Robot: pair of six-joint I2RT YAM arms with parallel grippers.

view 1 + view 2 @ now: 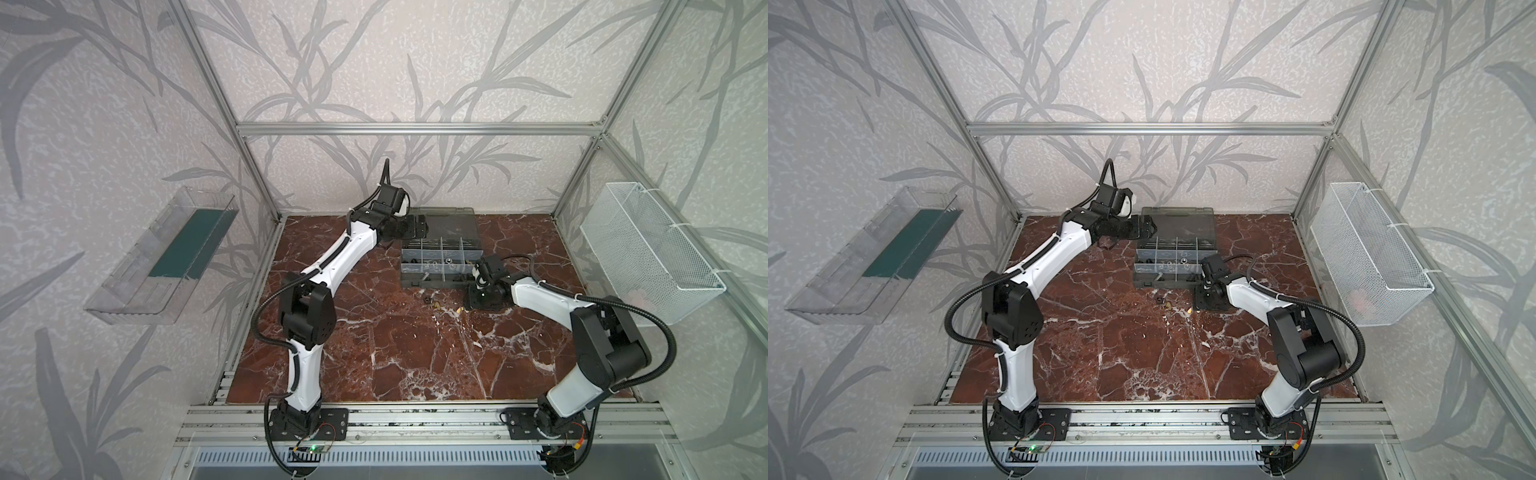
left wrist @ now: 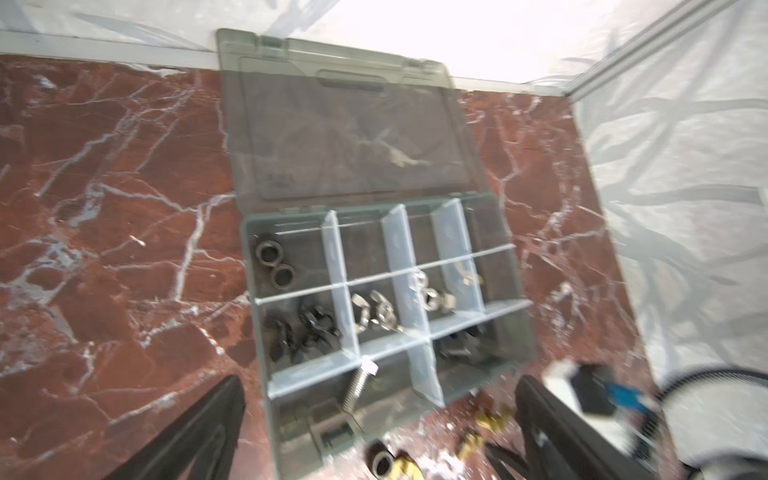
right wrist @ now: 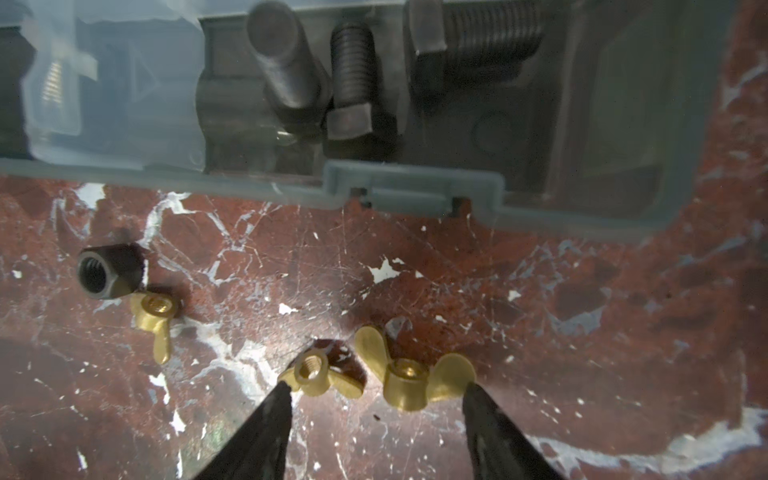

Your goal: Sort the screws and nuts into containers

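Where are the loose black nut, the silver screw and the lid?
black nut (image 3: 111, 270): right wrist view, on its side face.
silver screw (image 2: 356, 386): left wrist view, on its threaded shank.
lid (image 2: 345, 124): left wrist view, on its middle panel.

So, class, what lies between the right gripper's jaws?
A smaller brass wing nut and a larger brass wing nut, side by side; the right wrist view shows them.

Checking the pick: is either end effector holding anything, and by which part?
Nothing held. The right end effector, open, brackets two brass wing nuts; the left end effector is empty.
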